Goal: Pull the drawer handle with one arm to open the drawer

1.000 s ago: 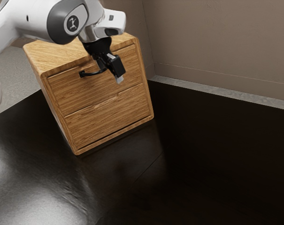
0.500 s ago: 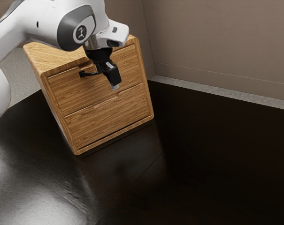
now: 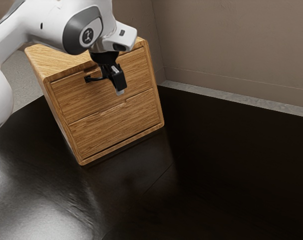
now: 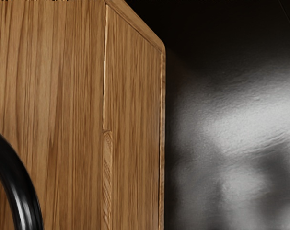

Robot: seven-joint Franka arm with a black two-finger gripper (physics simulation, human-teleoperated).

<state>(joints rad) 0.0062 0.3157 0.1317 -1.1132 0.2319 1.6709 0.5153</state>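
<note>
A wooden cabinet (image 3: 111,125) with two drawers stands on the dark table. Its top drawer (image 3: 86,97) carries a black bar handle (image 3: 93,78) and sits flush with the front. My black gripper (image 3: 119,86) hangs at the handle's end toward the exterior view's right, close against the drawer front and pointing down. In the wrist view the handle (image 4: 13,187) curves as a thick black bar just under my hand, over the drawer's wood grain (image 4: 63,110). The lower drawer (image 3: 116,125) has no handle that I can see.
The glossy dark table (image 3: 216,175) stretches wide toward the exterior view's right and front. A beige wall (image 3: 231,40) runs behind, with a pale floor strip (image 3: 241,97) at its foot. The cabinet's side edge (image 4: 161,143) borders the dark tabletop (image 4: 231,143).
My hand has shifted toward the exterior view's left, closer to the handle and the drawer front. The drawer itself has not moved.
</note>
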